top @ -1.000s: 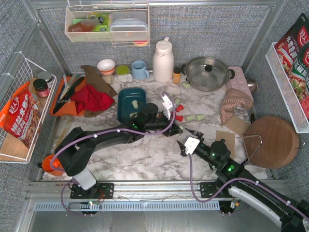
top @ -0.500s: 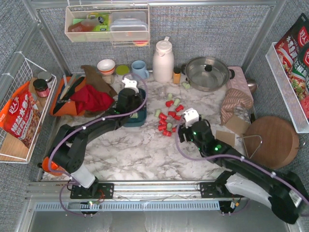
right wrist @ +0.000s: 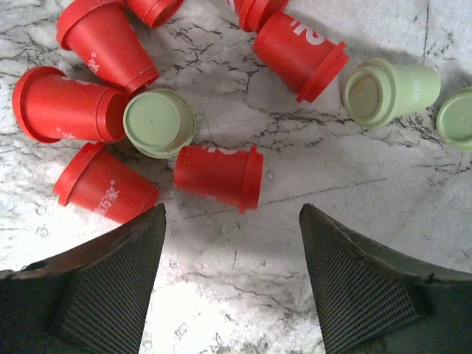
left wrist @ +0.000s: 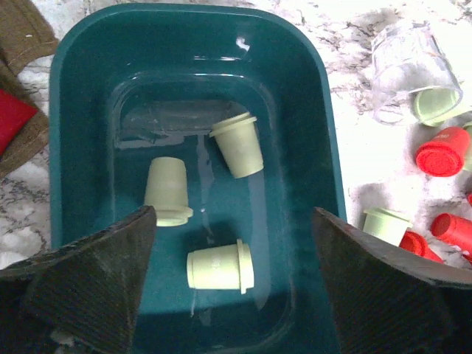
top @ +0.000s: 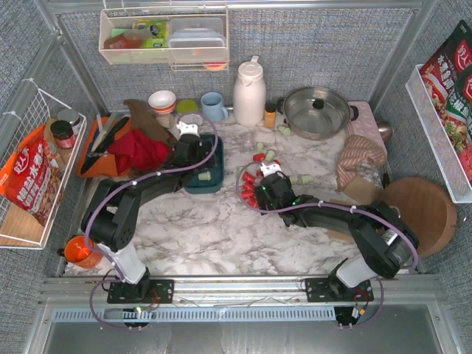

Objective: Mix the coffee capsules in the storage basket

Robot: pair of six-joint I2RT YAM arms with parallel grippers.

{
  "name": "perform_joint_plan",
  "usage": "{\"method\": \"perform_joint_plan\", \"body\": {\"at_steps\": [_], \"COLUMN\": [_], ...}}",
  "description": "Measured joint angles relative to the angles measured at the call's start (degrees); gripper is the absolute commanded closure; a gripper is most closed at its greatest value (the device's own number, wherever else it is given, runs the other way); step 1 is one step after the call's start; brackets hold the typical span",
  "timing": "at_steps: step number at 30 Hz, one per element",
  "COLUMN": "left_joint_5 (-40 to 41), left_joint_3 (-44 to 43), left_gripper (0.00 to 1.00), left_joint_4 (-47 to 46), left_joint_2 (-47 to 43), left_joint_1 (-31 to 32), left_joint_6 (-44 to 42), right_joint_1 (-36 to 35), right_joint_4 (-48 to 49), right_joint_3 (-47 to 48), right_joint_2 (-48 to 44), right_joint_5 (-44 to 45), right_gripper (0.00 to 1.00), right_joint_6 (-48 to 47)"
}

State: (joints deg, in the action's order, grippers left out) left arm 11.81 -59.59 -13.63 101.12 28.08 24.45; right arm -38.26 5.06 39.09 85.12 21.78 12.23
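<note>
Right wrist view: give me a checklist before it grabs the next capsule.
1. Right fingers open, empty: ok.
2. Red capsule lying on its side just ahead, between them: ok.
3. Room around it: not ok, mint capsule crowds one end.
4. Left fingers open, empty, over the storage basket: ok.
5. Basket mix: not ok, the three capsules visible inside are all mint, no red.

Bright, even overhead light casts soft shadows in the top view. In the left wrist view, white glare streaks the glossy floor of the storage basket (left wrist: 310, 147), upper centre. In the right wrist view the coffee capsules (right wrist: 217, 175) look crisp, while the bottom corners blur darkly.
</note>
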Motion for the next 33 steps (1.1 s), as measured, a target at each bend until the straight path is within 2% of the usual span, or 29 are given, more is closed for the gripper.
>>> {"method": "perform_joint_plan", "body": {"at_steps": [8, 16, 20, 27, 33], "left_joint_5": [-4.1, -14.3, -18.3, -25.5, -32.9], "left_joint_3": [7.0, 9.9, 9.9, 8.0, 4.8], "left_gripper": [0.01, 0.04, 0.06, 0.08, 0.13], "left_joint_4": [-2.4, -4.3, -4.3, -4.3, -4.5], "left_joint_2": [-8.6, -11.7, -12.0, -11.5, -8.9], "left_joint_1": [-0.1, 0.6, 1.9, 6.4, 11.3], "left_joint_6": [0.6, 1.3, 1.5, 1.0, -0.5], "right_joint_1": [1.0, 1.9, 1.9, 1.7, 0.9], "right_joint_4": [2.3, 4.1, 8.0, 17.5, 30.1], "right_joint_3": [2.3, 2.3, -2.2, -11.6, -22.8], "right_joint_2": [4.6, 6.1, 1.4, -10.5, -18.9], "right_joint_5": [0.2, -2.6, -5.3, -11.3, -18.9], "right_gripper": [0.25, 0.49, 0.57, 0.57, 0.56], "right_joint_6": [-0.9, -1.9, -4.2, -11.3, -22.3]}}
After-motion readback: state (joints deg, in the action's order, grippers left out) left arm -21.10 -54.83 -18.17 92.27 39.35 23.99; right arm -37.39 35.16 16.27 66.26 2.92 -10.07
